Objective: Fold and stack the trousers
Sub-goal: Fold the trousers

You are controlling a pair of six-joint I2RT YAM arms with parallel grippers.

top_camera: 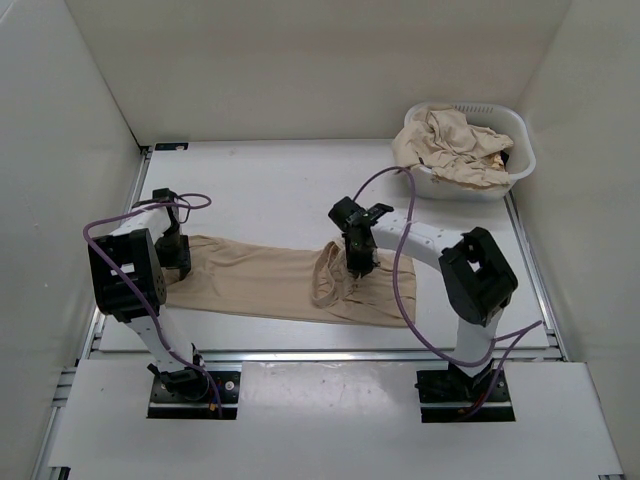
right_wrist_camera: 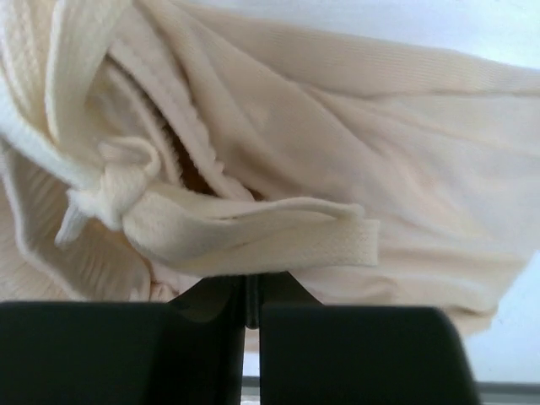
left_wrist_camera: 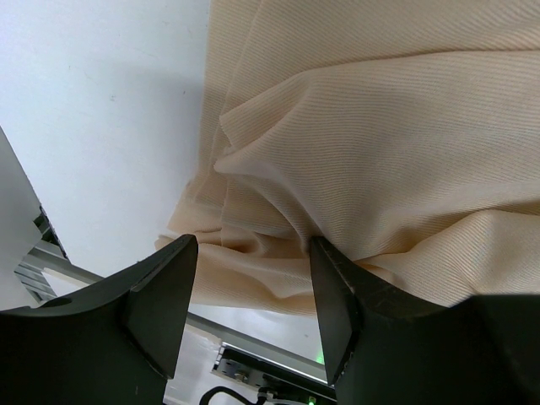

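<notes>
Trousers (top_camera: 262,285) flat on table (top_camera: 270,185) near front edge, legs running L, waist bunched up at R. L gripper (left_wrist_camera: 249,291) at leg end, jaws well apart, straddling a raised fold. One finger (left_wrist_camera: 333,304) touching cloth, nothing clamped. R gripper (right_wrist_camera: 251,314) down on bunched waist, jaws fully closed, just a hairline seam btwn them. Knotted drawstring (right_wrist_camera: 245,240) lying just past the tips. Can't tell if any cloth is pinched, tips half hidden under fabric. White basket (top_camera: 470,187) in far R corner, well apart from the spread pair, w/ crumpled tan heap (top_camera: 450,140) spilling over its rim.
</notes>
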